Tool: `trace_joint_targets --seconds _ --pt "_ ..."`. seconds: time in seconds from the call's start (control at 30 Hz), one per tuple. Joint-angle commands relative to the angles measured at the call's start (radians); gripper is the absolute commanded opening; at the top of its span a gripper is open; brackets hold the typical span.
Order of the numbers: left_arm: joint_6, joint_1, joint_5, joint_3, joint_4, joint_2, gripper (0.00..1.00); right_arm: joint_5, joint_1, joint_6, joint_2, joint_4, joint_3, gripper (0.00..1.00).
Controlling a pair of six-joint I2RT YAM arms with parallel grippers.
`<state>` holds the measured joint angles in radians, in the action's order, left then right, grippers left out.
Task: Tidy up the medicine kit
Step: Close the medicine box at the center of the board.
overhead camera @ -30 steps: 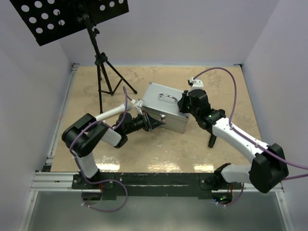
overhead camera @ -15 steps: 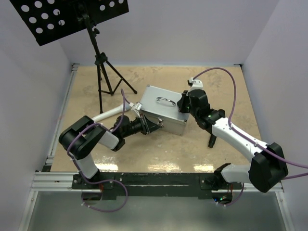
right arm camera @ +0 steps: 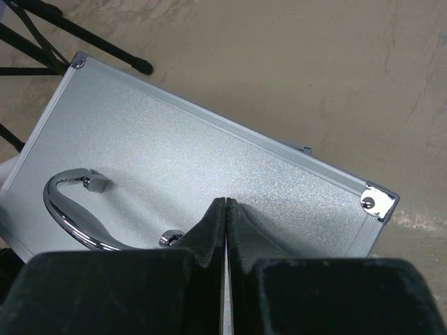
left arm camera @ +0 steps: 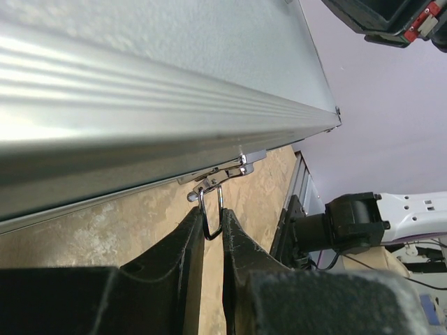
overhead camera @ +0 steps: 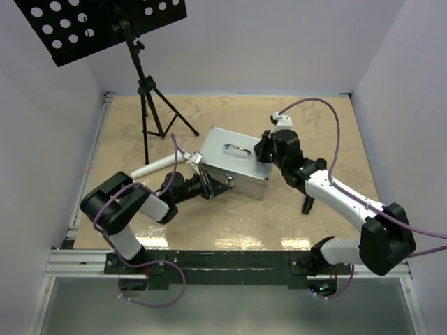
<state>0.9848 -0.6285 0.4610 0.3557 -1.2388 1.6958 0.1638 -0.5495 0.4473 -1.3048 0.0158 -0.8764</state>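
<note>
The medicine kit's silver-grey metal case (overhead camera: pixel 234 159) lies closed on the tan table, with its chrome handle (overhead camera: pixel 238 149) on top. My left gripper (overhead camera: pixel 218 184) is at the case's near side, shut on the wire loop of the latch (left arm camera: pixel 211 208), which sits between its fingertips (left arm camera: pixel 195 227). My right gripper (overhead camera: pixel 264 149) is shut and empty, its tips resting on the case's top (right arm camera: pixel 209 150) beside the handle (right arm camera: pixel 70 206). The red pouch, grey tray and small supplies are out of view.
A black tripod stand (overhead camera: pixel 149 105) with a perforated black plate (overhead camera: pixel 98 21) stands at the back left, one leg close to the case. A small black object (overhead camera: pixel 307 204) sits on the table under my right arm. White walls enclose the table.
The case has turned and shifted a little to the left. My left gripper has drawn back toward the near left with the latch loop. My right gripper stays on the case's top.
</note>
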Motion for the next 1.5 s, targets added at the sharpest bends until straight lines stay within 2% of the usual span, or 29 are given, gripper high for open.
trace_joint_targets --seconds 0.0,0.17,0.4,0.43,0.53,0.6,0.73,0.8,0.87,0.97,1.2,1.23,1.3,1.4,1.47 --pt "-0.008 0.001 0.025 -0.026 -0.66 -0.068 0.0 -0.006 0.0 -0.004 -0.028 -0.039 0.031 0.0" --pt "-0.009 0.0 0.022 -0.07 -0.66 -0.091 0.0 -0.006 0.0 -0.004 -0.024 -0.037 0.034 0.0" --pt "-0.011 0.001 0.022 -0.08 -0.66 -0.1 0.0 0.014 -0.001 -0.027 0.117 -0.022 0.017 0.0" --pt "-0.011 0.001 0.024 -0.078 -0.66 -0.099 0.0 0.011 -0.001 -0.039 0.136 -0.022 0.01 0.04" --pt "-0.008 0.001 0.027 -0.077 -0.66 -0.094 0.0 -0.03 -0.001 -0.071 0.17 0.005 0.004 0.25" --pt "-0.008 0.001 0.028 -0.078 -0.66 -0.094 0.0 -0.076 -0.001 -0.085 0.18 0.021 0.011 0.44" --pt "-0.008 0.001 0.03 -0.078 -0.66 -0.096 0.0 -0.187 -0.004 -0.114 0.2 0.088 0.042 0.72" --pt "-0.006 0.001 0.03 -0.078 -0.66 -0.097 0.0 -0.227 -0.015 -0.133 0.197 0.102 0.047 0.79" --pt "-0.006 0.001 0.031 -0.075 -0.66 -0.094 0.0 -0.23 -0.041 -0.159 0.177 0.098 0.037 0.81" --pt "0.003 0.001 0.03 -0.073 -0.66 -0.085 0.0 -0.172 -0.09 -0.194 0.116 0.058 -0.001 0.77" --pt "0.005 0.003 0.03 -0.077 -0.66 -0.091 0.0 -0.087 -0.125 -0.219 0.046 0.036 -0.024 0.56" --pt "0.003 0.001 0.031 -0.078 -0.66 -0.093 0.0 -0.087 -0.127 -0.219 0.038 0.038 -0.024 0.51" --pt "0.008 0.001 0.031 -0.08 -0.66 -0.094 0.0 -0.075 -0.127 -0.219 0.027 0.042 -0.022 0.34" --pt "0.02 0.001 0.036 -0.078 -0.66 -0.094 0.0 -0.061 -0.13 -0.211 0.007 0.047 -0.012 0.0" --pt "0.026 0.0 0.039 -0.084 -0.66 -0.094 0.0 -0.064 -0.13 -0.208 -0.01 0.047 -0.007 0.0"
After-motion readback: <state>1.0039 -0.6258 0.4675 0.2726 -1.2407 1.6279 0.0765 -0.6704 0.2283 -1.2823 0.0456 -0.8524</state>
